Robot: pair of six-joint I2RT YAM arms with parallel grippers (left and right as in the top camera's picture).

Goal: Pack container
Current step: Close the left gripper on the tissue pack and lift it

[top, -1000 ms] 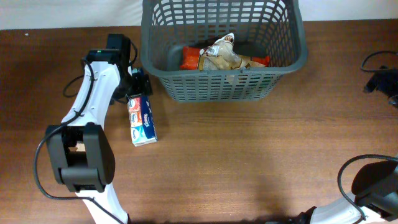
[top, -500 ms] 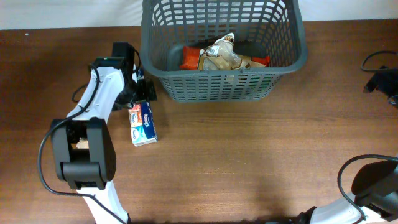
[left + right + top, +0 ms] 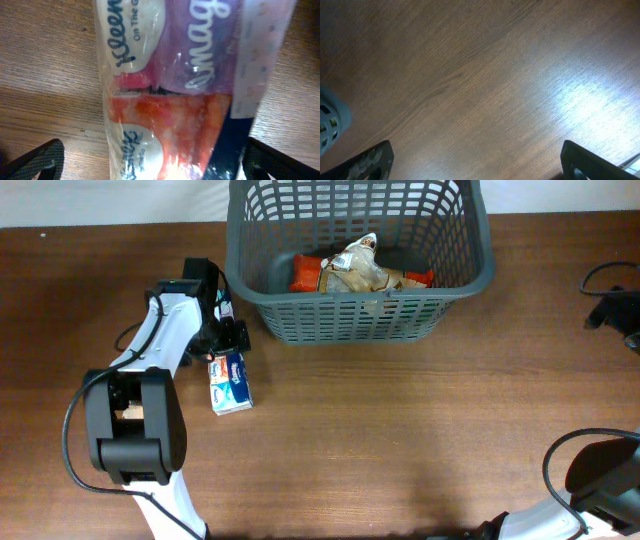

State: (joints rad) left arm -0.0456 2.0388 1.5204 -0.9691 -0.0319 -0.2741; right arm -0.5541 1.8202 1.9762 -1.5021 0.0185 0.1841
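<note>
over the last second our left gripper [image 3: 227,340] has come mostly straight down to sit over the middle of the tissue packet [image 3: 230,384]. its jaws are spread wide either side of the packet and grip nothing yet, so we judge the pick is about to begin. just to the right stands the container [image 3: 360,322], snack packets [image 3: 355,270] already inside; its near wall must be cleared. far right, our right gripper [image 3: 480,167] hangs wide open and empty over bare table [image 3: 485,85], probably idle.
</note>
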